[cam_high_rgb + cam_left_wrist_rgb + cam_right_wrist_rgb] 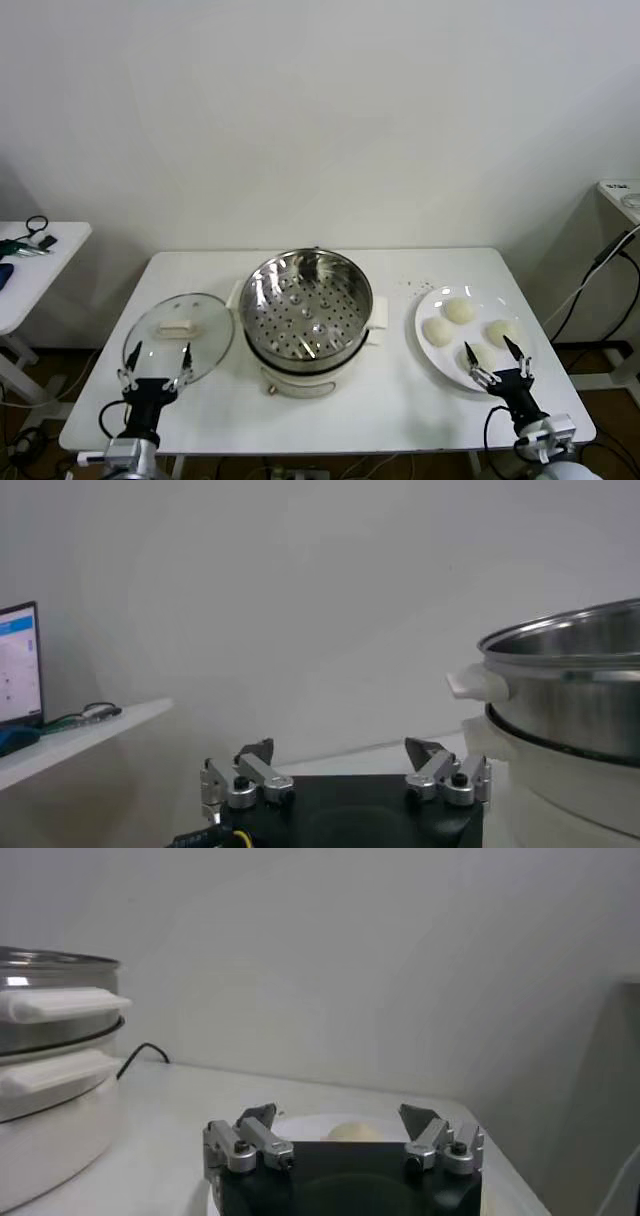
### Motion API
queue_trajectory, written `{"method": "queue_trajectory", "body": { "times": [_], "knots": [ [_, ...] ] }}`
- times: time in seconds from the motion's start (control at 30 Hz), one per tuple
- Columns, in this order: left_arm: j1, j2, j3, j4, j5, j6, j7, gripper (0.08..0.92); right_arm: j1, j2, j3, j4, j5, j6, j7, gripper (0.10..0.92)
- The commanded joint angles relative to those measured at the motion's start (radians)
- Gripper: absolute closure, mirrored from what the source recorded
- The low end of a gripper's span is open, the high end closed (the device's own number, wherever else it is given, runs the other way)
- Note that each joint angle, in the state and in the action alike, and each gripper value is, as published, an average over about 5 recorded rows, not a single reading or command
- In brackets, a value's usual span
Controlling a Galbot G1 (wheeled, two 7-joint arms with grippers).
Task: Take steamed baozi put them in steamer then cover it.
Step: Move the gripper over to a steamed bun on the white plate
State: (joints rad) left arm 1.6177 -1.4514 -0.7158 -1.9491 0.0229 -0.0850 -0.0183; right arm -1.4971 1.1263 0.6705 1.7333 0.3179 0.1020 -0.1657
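Table [330,420], left to right.

Left claw [157,362]: open, empty, at the front-left edge, over the near rim of the cover.

Cover [179,336]: lying flat on the left side, handle up, beside the steamer.

Steamer [307,305]: centre, uncovered, tray bare.

Plate [440,358]: right side, holding four baozi [459,311].

Right claw [498,359]: open, empty, at the plate's near edge.

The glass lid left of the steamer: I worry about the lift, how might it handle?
The lid looks rigid and probably breakable, being clear glass. Its oblong handle seems the surest hold. Lying flat, it likely won't roll.
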Motion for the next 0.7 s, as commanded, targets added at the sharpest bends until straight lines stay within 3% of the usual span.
{"method": "queue_trajectory", "body": {
  "times": [0.03,0.27,0.7],
  "knots": [
    [-0.002,0.001,0.001,0.000,-0.001,0.002,-0.004,0.177,0.075,-0.105,0.005,-0.018,-0.025,-0.070,-0.115,0.203],
    [-0.006,0.006,0.012,-0.004,-0.022,0.016,-0.016,0.177,0.206,-0.383,-0.036,-0.115,-0.152,-0.224,-0.398,0.203],
    [0.000,0.015,0.024,-0.010,-0.035,0.024,-0.032,0.177,0.645,-0.680,-0.373,-0.328,-0.308,-0.235,-0.786,0.203]
  ]
}}
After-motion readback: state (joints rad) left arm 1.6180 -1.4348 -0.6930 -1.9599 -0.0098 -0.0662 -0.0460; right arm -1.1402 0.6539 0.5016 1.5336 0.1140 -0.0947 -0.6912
